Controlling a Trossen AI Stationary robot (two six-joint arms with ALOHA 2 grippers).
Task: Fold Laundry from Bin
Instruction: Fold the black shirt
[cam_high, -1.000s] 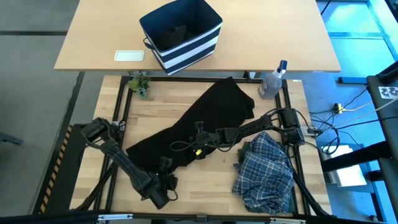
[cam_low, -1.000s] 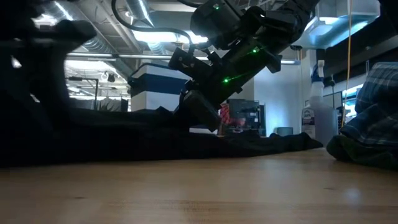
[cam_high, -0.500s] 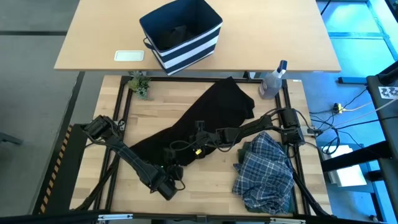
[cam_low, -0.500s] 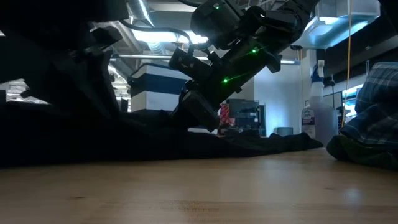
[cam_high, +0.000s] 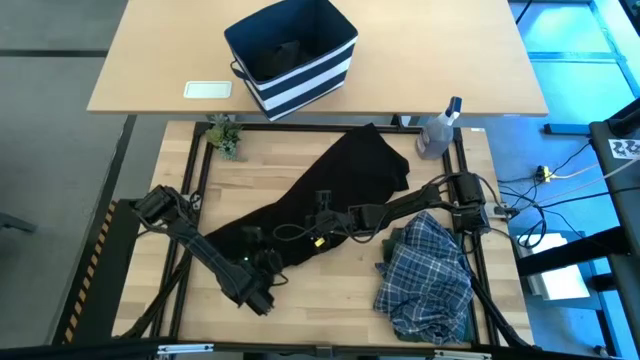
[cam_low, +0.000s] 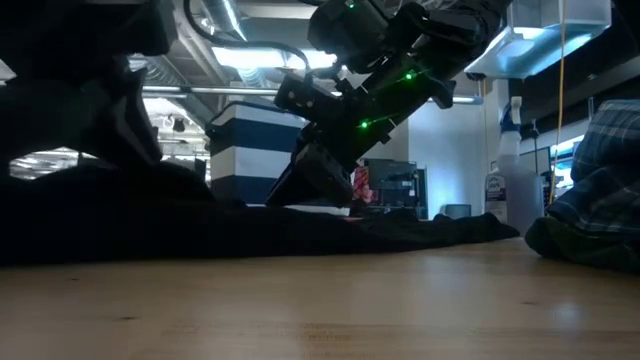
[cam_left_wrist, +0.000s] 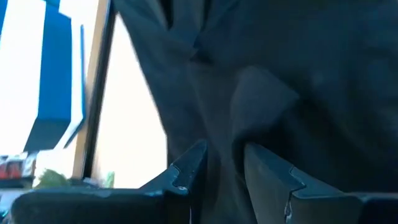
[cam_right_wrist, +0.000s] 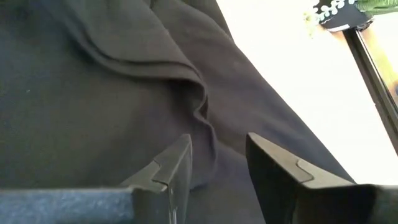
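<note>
Altogether three garments show: left tool (cam_left_wrist: 217, 168) part open over the black one (cam_high: 340, 185), right tool (cam_right_wrist: 217, 162) parted above it.

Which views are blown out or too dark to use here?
Left wrist view: window side clips to white; black garment soft, close to the lens. Right wrist view: table washed out to near white, cloth folds readable. Low view: backlit by ceiling lights, the garment and arms near silhouette. High view: evenly lit, bin and plaid shirt clear.
</note>
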